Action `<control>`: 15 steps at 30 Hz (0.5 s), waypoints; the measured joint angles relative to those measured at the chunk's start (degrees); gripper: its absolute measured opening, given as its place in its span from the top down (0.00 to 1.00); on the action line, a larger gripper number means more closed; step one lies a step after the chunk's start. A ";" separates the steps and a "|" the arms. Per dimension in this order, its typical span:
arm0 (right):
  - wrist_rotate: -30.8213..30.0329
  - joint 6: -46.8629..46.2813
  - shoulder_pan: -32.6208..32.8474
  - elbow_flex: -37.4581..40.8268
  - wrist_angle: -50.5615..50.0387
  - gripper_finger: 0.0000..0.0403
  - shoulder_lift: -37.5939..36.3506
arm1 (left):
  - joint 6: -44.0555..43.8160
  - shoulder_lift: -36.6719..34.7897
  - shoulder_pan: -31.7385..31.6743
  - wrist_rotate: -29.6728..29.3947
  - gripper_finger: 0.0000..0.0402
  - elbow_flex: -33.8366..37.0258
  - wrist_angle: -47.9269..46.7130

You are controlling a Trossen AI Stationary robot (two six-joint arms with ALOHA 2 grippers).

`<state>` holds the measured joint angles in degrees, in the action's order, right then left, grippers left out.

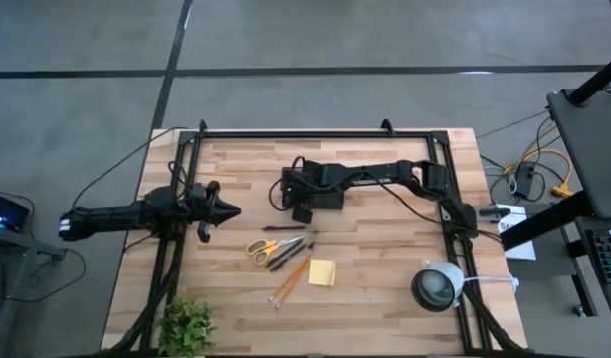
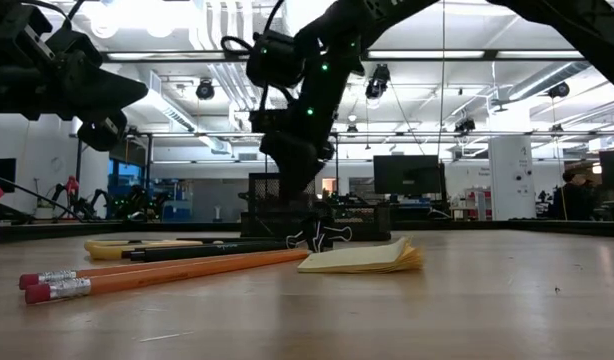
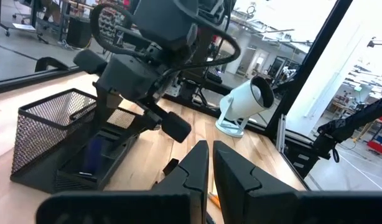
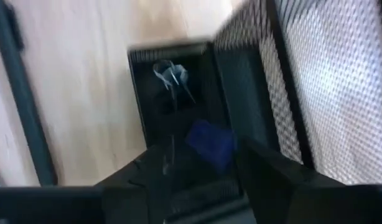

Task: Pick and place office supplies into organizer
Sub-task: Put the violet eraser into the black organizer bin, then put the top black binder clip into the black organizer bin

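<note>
With the right pincer (image 3: pixel 169 124) poised open and apparently empty over the mesh organizer (image 3: pixel 60 140), a careless withdrawal risked snagging its rim and tipping it on the desk (image 1: pixel 385 288), while the left pincer (image 1: pixel 229 210) waited closed.

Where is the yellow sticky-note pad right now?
In the high view the sticky-note pad lies on the table, just right of the orange pencils and left of the round white device.
</note>
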<state>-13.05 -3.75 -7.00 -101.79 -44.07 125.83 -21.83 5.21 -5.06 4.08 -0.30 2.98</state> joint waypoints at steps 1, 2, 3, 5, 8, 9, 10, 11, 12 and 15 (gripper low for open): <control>-0.06 -0.59 0.29 -0.15 -1.17 0.56 -0.29 | 0.00 -0.01 -0.01 0.00 0.98 0.00 0.03; 0.11 -1.21 0.70 -0.23 -2.48 0.55 -0.78 | -0.02 0.01 -0.01 0.00 0.98 0.00 0.01; 0.93 -1.84 1.19 -0.21 -4.40 0.54 -1.48 | 0.00 0.02 0.00 0.00 0.98 0.00 -0.01; 4.56 -2.00 2.46 0.49 -8.66 0.53 -3.10 | 0.01 0.02 0.00 0.00 0.98 0.00 0.02; 8.04 0.34 5.38 3.37 -11.62 0.53 -5.25 | -0.02 0.00 -0.01 0.00 0.98 0.00 0.02; 8.24 2.10 6.55 4.78 -11.26 0.53 -5.93 | 0.01 0.00 -0.02 0.00 0.98 0.00 -0.01; 8.35 4.41 7.68 6.25 -10.39 0.53 -6.27 | -0.01 0.00 0.00 0.00 0.98 0.00 -0.01; 8.41 6.87 8.71 7.36 -8.77 0.54 -6.41 | 0.01 0.01 -0.02 0.00 0.98 0.00 0.03; 8.45 9.21 9.54 8.15 -6.94 0.54 -6.41 | 0.01 0.04 0.00 0.02 0.98 0.00 0.02; 8.32 13.40 10.83 9.56 -3.88 0.53 -5.92 | -0.01 0.12 -0.02 0.00 0.98 0.00 0.07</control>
<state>-4.74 9.65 3.83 -92.23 -47.95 119.90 -21.84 5.33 -5.08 4.08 -0.30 3.05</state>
